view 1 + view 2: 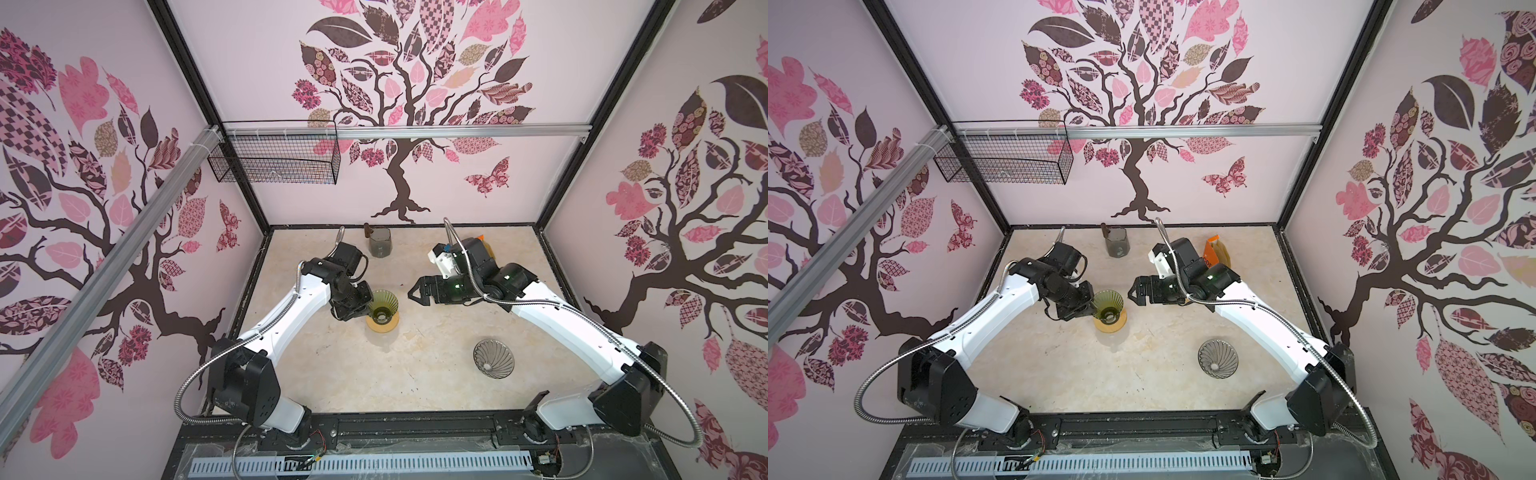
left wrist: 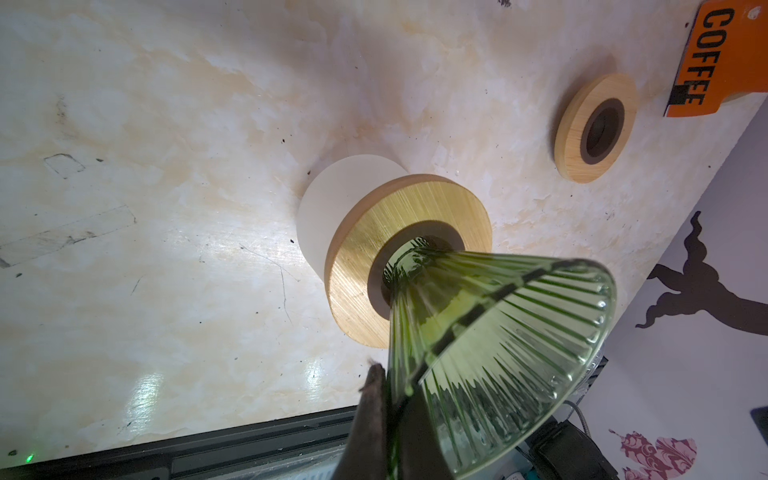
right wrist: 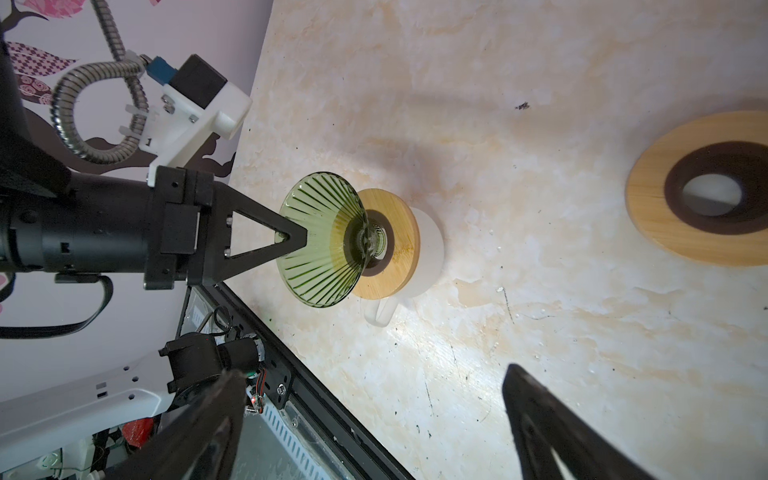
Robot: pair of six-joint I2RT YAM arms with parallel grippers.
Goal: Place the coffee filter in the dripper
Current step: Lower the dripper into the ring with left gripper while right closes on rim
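A green ribbed glass dripper (image 1: 382, 306) (image 1: 1108, 305) stands on a wooden collar (image 2: 399, 216) over a white mug (image 2: 328, 208) mid-table. My left gripper (image 1: 368, 309) (image 1: 1090, 309) (image 2: 392, 374) is shut on the dripper's rim, as the right wrist view also shows of the left gripper (image 3: 293, 239). To the dripper's right my right gripper (image 1: 415, 292) (image 1: 1133, 293) (image 3: 372, 374) hangs open and empty. An orange pack marked COFFEE (image 2: 727, 54) (image 1: 1212, 251) with tan filter paper (image 1: 1223, 253) stands at the back right, behind the right arm.
A clear ribbed glass dripper (image 1: 493, 359) (image 1: 1218, 359) sits at the front right. A loose wooden ring (image 2: 596, 129) (image 3: 706, 187) lies near the pack. A grey glass jug (image 1: 380, 245) stands at the back. A wire basket (image 1: 274, 153) hangs on the back wall.
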